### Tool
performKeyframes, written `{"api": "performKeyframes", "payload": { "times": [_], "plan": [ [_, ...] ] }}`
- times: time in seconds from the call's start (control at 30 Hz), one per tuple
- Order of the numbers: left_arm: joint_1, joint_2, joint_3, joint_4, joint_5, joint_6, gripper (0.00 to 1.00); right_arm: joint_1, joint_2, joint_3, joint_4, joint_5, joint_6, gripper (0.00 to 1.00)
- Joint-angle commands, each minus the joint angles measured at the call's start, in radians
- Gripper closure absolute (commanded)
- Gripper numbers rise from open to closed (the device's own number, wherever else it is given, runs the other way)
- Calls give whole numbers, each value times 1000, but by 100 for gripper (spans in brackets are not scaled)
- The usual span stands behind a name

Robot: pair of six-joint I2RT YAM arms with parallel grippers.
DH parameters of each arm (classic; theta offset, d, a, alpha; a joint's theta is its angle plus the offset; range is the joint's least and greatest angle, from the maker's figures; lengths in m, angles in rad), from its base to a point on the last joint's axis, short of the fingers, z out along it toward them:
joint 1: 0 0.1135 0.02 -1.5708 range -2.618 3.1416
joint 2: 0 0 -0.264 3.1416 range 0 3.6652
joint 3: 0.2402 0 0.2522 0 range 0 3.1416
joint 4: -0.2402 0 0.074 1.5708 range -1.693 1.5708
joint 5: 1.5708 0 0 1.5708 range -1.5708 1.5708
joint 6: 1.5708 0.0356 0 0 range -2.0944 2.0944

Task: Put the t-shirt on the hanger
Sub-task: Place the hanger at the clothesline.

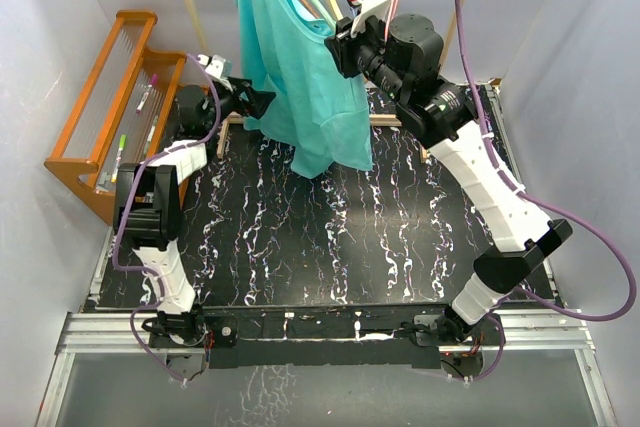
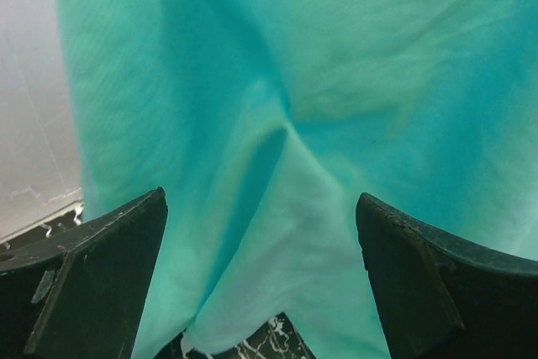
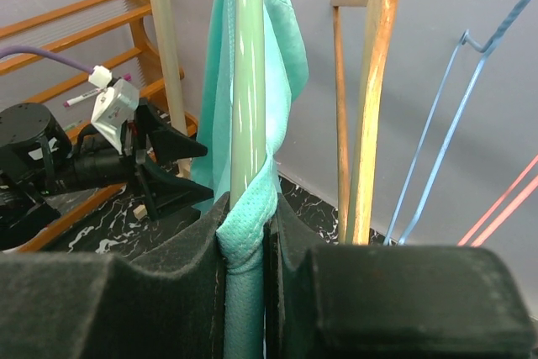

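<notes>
Right hand (image 3: 248, 229), nearly closed, clamps the hanger (image 3: 249, 81) arm and t-shirt (image 1: 300, 77) collar. Left hand (image 1: 260, 102), wide open and empty, faces the hanging cloth just ahead; best tug it down gently.

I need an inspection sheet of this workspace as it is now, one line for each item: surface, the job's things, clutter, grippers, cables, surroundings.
Surface: black table with white veins.
Job's things: the t-shirt hangs draped on the hanger.
Clutter: orange wooden hanger, blue wire hanger, pink wire hanger; wooden rack with pens at the left.
Grippers: right gripper shut on the hanger bar and shirt cloth; left gripper open, facing the shirt.
Cables: purple cables loop along both arms.
Surroundings: pale walls around the table.
</notes>
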Motion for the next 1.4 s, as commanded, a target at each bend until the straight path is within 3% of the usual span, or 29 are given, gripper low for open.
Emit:
{"api": "performKeyframes", "payload": {
  "times": [0.0, 0.1, 0.17, 0.37, 0.6, 0.8, 1.13, 1.37],
  "plan": [
    [-39, 14, 69, 52, 33, 27, 8, -1, -75, 17, 124, -16, 0, 92],
    [-58, 35, 86, 52, 39, 36, 11, -1, -78, 17, 118, -14, -2, 92],
    [-65, 46, 94, 51, 43, 39, 18, -1, -81, 17, 117, -13, -6, 92],
    [-69, 63, 87, 67, 51, 24, 63, -1, -88, 19, 116, -7, -11, 92],
    [-65, -10, -16, 70, 67, 70, 90, -6, -87, 14, 122, -9, -12, 92],
    [-60, -70, -112, 99, 103, 64, 95, -7, -86, 9, 130, -7, -7, 92],
    [-52, -120, -231, 122, 115, -2, 92, -8, -89, 11, 143, 9, -8, 92],
    [-42, -172, -358, 114, 186, -64, 64, -9, -82, 21, 144, 17, -9, 92]
  ]
}}
